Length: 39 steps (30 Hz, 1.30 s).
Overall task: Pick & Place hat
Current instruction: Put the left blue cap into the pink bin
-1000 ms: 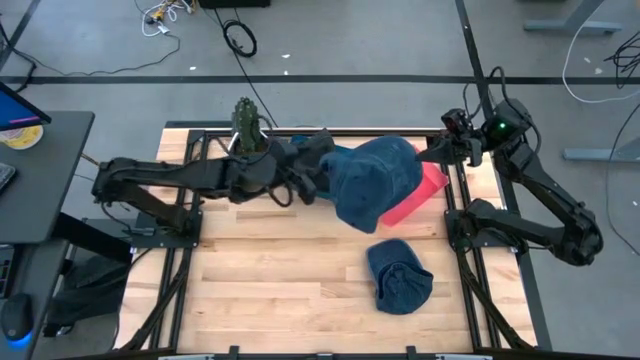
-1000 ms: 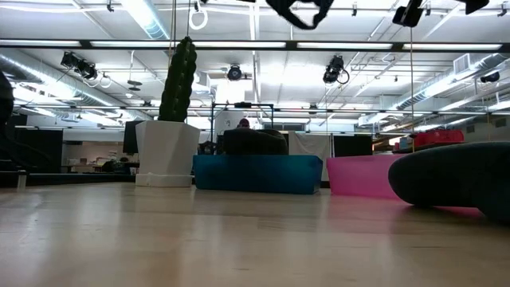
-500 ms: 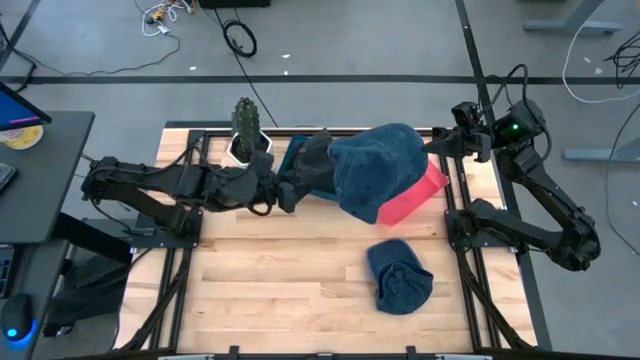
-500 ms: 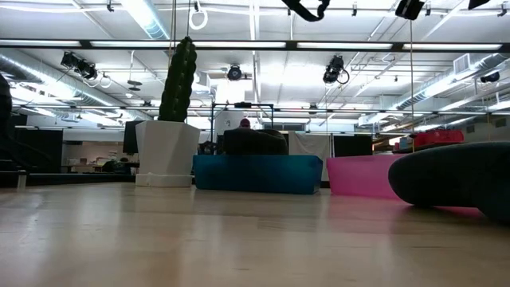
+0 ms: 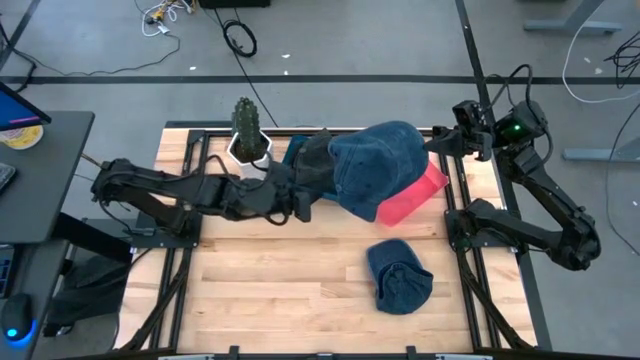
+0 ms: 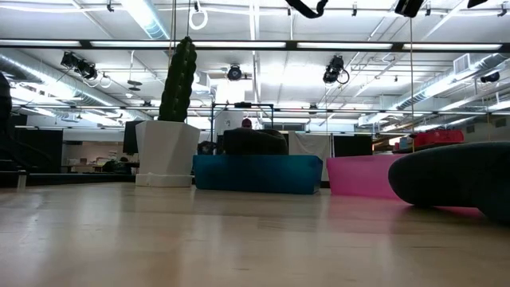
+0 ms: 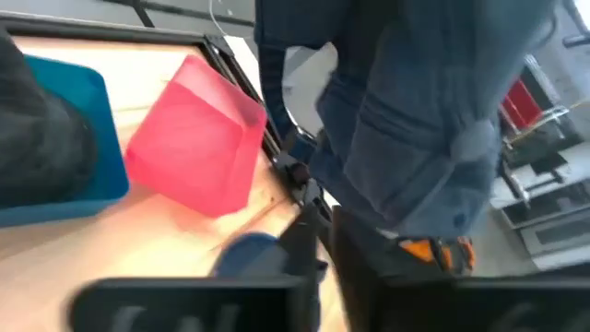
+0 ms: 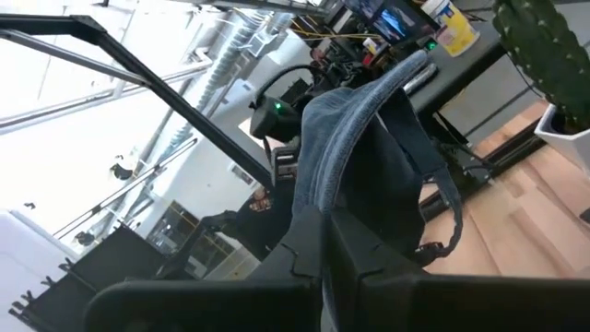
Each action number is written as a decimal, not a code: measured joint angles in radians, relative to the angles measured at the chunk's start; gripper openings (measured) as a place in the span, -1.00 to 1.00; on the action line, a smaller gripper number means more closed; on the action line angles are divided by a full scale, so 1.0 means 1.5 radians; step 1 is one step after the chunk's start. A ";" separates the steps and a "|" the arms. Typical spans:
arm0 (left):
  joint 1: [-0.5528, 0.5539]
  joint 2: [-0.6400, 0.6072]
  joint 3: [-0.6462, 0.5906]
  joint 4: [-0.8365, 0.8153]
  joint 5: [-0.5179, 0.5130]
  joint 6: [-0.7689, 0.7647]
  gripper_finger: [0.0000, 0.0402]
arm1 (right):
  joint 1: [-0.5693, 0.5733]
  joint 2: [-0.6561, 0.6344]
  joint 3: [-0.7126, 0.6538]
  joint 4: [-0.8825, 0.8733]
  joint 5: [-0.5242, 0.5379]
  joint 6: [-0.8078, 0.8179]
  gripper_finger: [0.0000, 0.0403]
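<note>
A blue denim hat (image 5: 375,170) hangs in the air over the blue bin (image 5: 296,152) and the pink bin (image 5: 420,195), with my right gripper (image 5: 437,146) shut on its right side. My left gripper (image 5: 303,195) stands just left of the hat with its fingers (image 7: 309,244) together and nothing between them. The left wrist view shows the hat (image 7: 415,120) a little way ahead of it. A second denim hat (image 5: 400,278) lies crumpled on the table toward the near edge. A dark hat (image 6: 255,142) sits in the blue bin. My right gripper pinches the hat's edge (image 8: 318,198) between its two fingers. It comes in roughly level from the table's right side. The hat is lifted clear of the table and bins, and its cloth sags away from the fingers toward the left.
A potted cactus (image 5: 245,125) stands at the far left next to the blue bin. Bare wooden table (image 5: 270,280) spreads across the near left. Black frame rails (image 5: 465,250) run along both sides.
My left gripper has drawn back from under the hat toward the table's near edge and no longer touches it. My right gripper has gone up and slightly toward the far edge, and the hat has moved that way with it.
</note>
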 joint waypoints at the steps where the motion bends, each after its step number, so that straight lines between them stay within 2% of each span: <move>1: 0.002 0.004 0.000 0.006 -0.007 0.004 -0.91 | 0.004 0.000 0.000 0.000 0.000 0.000 -1.00; 6: 0.012 0.023 0.000 0.079 0.000 0.040 -0.98 | 0.015 0.000 0.000 0.006 0.012 0.008 -1.00; 12: 0.009 0.026 0.000 0.087 0.002 0.052 -0.99 | -0.006 0.000 0.001 -0.036 0.017 -0.005 -1.00; 19: -0.010 0.026 0.000 0.085 0.001 0.070 -0.99 | -0.044 -0.002 0.001 -0.185 0.011 -0.081 -1.00; 24: -0.016 0.026 0.000 0.085 0.001 0.088 -0.99 | -0.067 -0.006 0.001 -0.367 0.033 -0.191 -1.00; 32: -0.016 0.026 0.000 0.085 0.002 0.133 -0.99 | -0.091 0.002 0.023 -0.670 0.210 -0.419 -1.00; 36: -0.014 0.026 0.000 0.085 0.002 0.163 -0.99 | -0.078 0.046 0.123 -0.848 0.365 -0.594 -1.00; 39: -0.008 0.026 0.000 0.086 0.004 0.186 -0.99 | -0.057 0.079 0.213 -0.909 0.461 -0.674 -1.00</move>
